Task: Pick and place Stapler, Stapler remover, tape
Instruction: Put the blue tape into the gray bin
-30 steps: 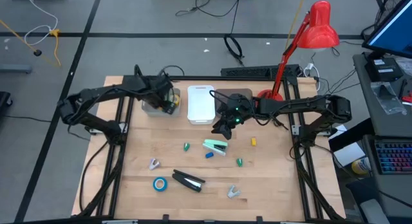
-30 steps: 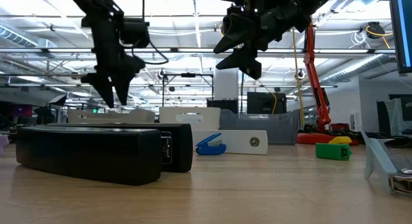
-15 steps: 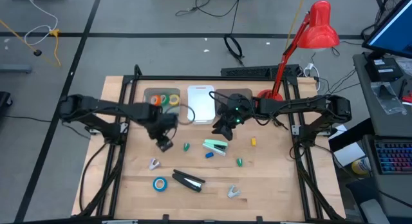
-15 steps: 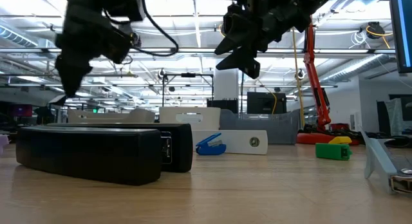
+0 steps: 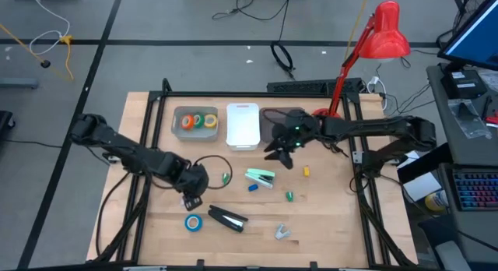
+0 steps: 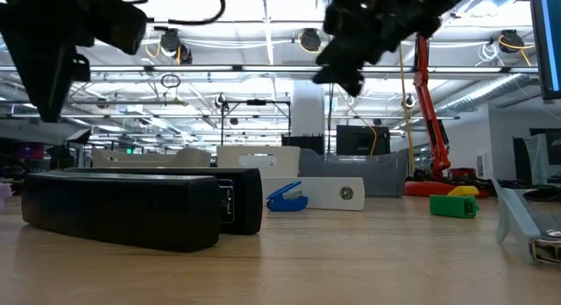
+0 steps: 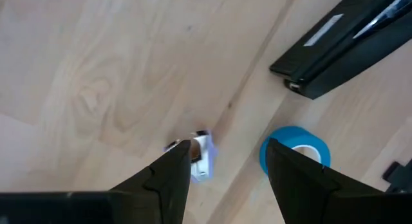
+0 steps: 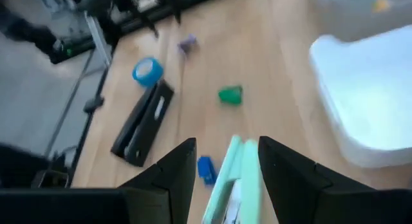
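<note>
Your left gripper [image 5: 192,195] has swung from the far-left bin [image 5: 177,123] down to the near-left of the table; your right gripper [image 5: 285,153] drifted slightly right and hangs above the far centre.

Left fingers [image 7: 174,169] stand wide and empty, above the table. Between them in the left wrist view: a small remover [image 7: 198,154] by one finger, the blue tape [image 7: 294,150] just beside the other. Looks like you're going for one of those two; I can't tell which. Pick one and centre it between the fingers before dropping, or you'll knock the other away. The black stapler [image 5: 227,219] lies just right of the blue tape [image 5: 192,222], so keep the outer finger off it.

Right fingers [image 8: 170,169] are parted, nothing held, over the green stapler [image 8: 237,170]. Line up across its narrow width, not along its length.

Orange, green and yellow rolls already sit in the bin. Left on the table: blue tape, both staplers, the remover by the left gripper, another remover [image 5: 282,232] near-right. White bin [image 5: 243,126] sits next to the tape bin.
</note>
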